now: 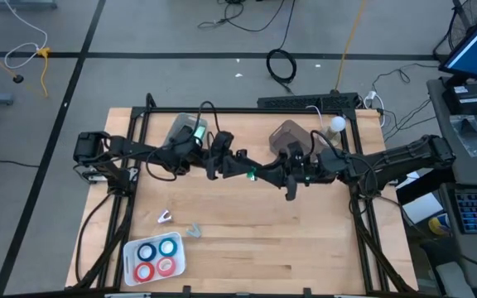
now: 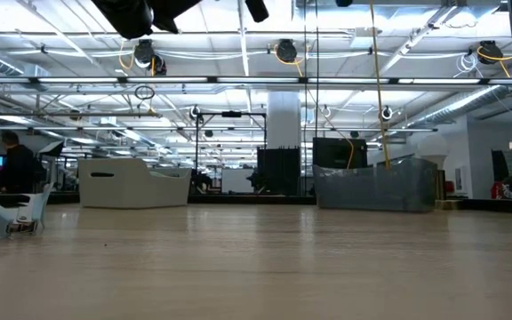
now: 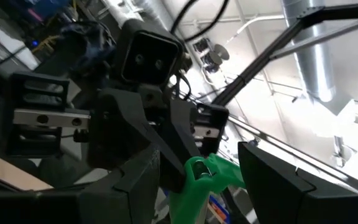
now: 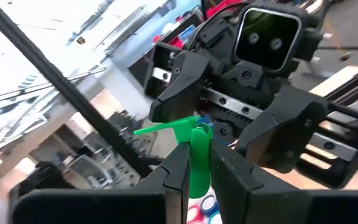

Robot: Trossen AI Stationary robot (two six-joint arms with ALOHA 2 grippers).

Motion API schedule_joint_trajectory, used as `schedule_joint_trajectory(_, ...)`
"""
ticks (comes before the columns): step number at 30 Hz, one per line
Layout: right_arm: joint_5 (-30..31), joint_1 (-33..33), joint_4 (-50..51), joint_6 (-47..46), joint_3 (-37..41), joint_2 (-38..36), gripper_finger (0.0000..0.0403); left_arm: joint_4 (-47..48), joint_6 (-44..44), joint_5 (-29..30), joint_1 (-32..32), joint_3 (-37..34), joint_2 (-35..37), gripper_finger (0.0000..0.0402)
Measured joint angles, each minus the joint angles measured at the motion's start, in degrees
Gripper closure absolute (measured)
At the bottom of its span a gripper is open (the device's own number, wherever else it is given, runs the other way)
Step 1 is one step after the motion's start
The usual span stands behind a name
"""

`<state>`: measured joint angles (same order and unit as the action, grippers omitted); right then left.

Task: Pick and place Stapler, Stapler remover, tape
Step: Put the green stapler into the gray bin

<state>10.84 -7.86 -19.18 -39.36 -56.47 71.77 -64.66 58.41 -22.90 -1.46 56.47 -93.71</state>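
Note:
Both arms meet in mid-air over the table's middle. My right gripper is shut on a small green plastic tool; I cannot tell whether it is the stapler or the stapler remover. My left gripper faces it, open, with its fingers standing on either side of the green tool; whether they touch it does not show. Two blue and two red tape rolls lie flat in a white tray at the near left. My right gripper pinches the green tool's thick body between its two fingers, which point level toward the left arm. A thin green arm of the tool sticks out sideways past the fingertips. The tool is lifted clear, high above the table.
A small white thing and a small grey thing lie on the wooden table near the tray. A black frame borders the table. A white bulb-like thing sits at the far right. Bare wood lies at the near right.

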Motion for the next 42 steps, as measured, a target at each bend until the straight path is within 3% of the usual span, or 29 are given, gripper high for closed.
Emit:
schedule_joint_trajectory(14,7.5,0.2,0.5,4.9,0.1,0.1,0.0358,2.2,-0.9,2.3,-1.2,0.0,0.0,0.0191)
schedule_joint_trajectory(22,9.9,0.3,-0.1,6.8,0.1,0.2,0.0358,2.4,-0.8,2.5,-1.5,0.0,0.0,0.0242)
schedule_joint_trajectory(35,11.6,0.3,-2.6,8.6,0.1,0.5,0.0358,1.0,-0.2,4.0,-1.7,0.1,-0.1,0.0281)
schedule_joint_trajectory(42,12.5,0.3,-3.6,9.0,0.0,1.1,0.0365,-0.3,-0.3,3.0,-1.7,0.1,-0.1,0.0268)
